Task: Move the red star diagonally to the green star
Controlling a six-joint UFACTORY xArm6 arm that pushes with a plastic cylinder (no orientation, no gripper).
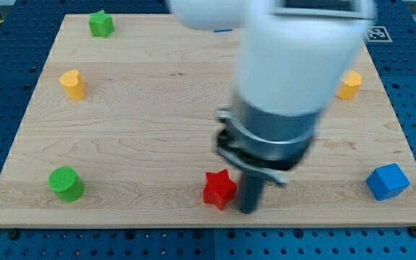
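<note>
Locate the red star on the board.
The red star sits near the view's bottom edge, about centre, just left of my tip, far from the green star at top left.

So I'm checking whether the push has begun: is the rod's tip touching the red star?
Cannot tell. In the camera view my tip sits just right of the red star's right edge, but the blurred single angle shows neither contact nor separation plainly.

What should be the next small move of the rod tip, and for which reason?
Probably a short push toward the view's upper left. My tip sits just right of the red star-shaped block, near the wooden board's bottom edge, while the green star-shaped block lies far at top left.
</note>
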